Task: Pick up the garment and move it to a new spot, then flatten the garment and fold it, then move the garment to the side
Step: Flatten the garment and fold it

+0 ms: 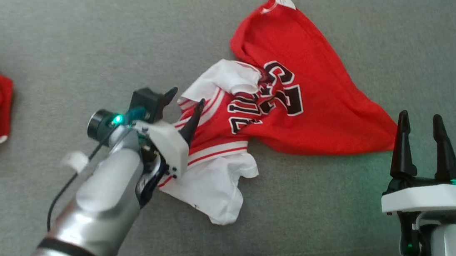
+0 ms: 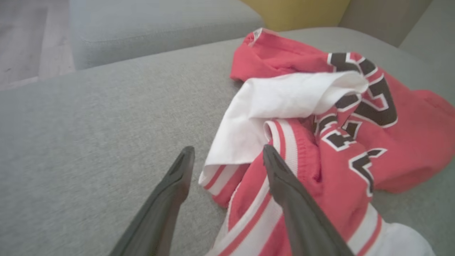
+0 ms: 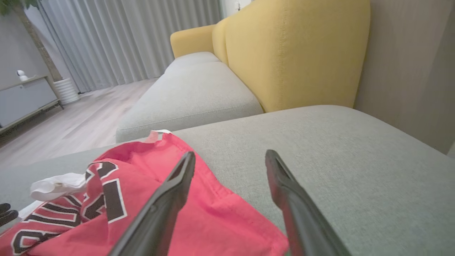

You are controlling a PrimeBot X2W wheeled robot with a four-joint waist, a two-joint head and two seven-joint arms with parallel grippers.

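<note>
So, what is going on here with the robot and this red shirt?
The robot is working on a crumpled red and white jersey lying on a grey sofa cushion. Its left end effector is open at the jersey's striped edge, with nothing gripped. The right end effector, also open, hovers near the jersey's red corner. The jersey is not yet lifted or folded.

Crumpled jersey (image 1: 307, 127) on sofa (image 1: 74, 25), left tool (image 1: 186, 98) alongside

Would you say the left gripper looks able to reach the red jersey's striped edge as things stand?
Probably yes: the left gripper is open and poised right at the striped edge of the jersey, with nothing lying between them.
</note>
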